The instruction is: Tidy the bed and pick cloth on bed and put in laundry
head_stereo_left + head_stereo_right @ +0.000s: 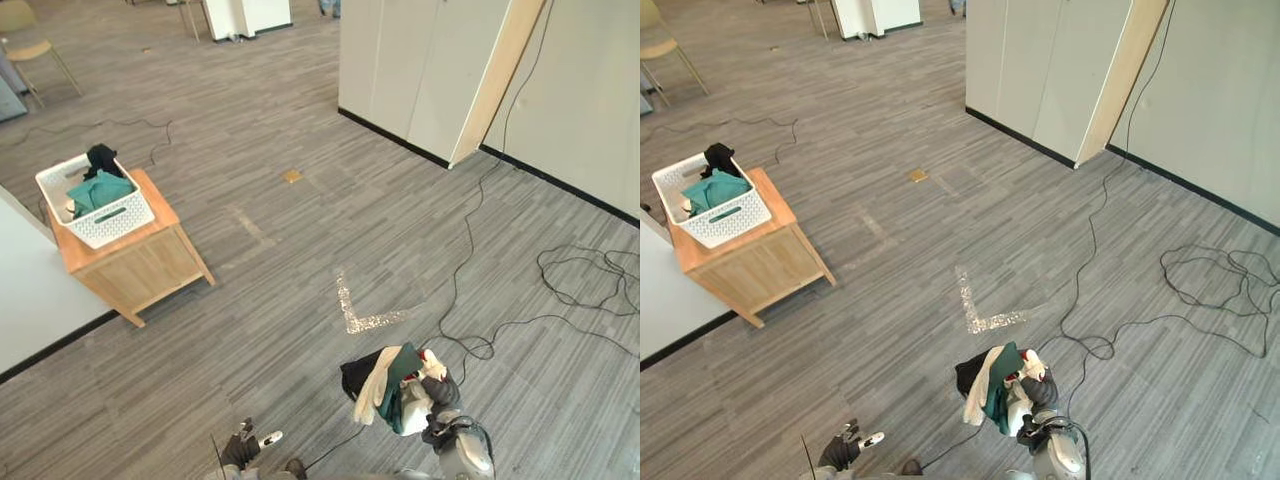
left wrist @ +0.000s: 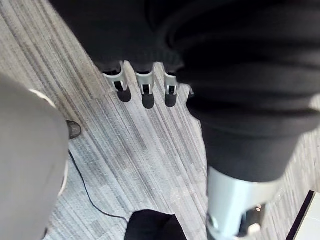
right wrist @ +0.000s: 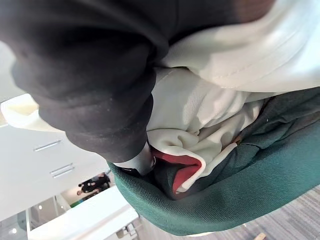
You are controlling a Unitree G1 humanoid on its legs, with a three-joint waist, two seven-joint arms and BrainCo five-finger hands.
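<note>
Nearest, low in the head views, the right hand carries the cloth bundle clear of the grey floor, black, cream and dark green pieces hanging together. In its own wrist view the cream cloth with a red fold and the green cloth wrap over the hand, and it is clenched on them. The left hand hangs lower left over the floor, its fingers straight and side by side, dark tips pointing down, holding nothing. Further out a pale L-shaped tape mark lies on the floor. Beyond it, well apart from the bundle and to the left, a small wooden table stands beside a flat white surface and bears a white laundry basket. In the basket lies a teal cloth, with a black cloth draped over the far rim. A small tan square lies on the floor past the table. Farthest, white wall panels rise at the upper right and a chair stands at the upper left.
</note>
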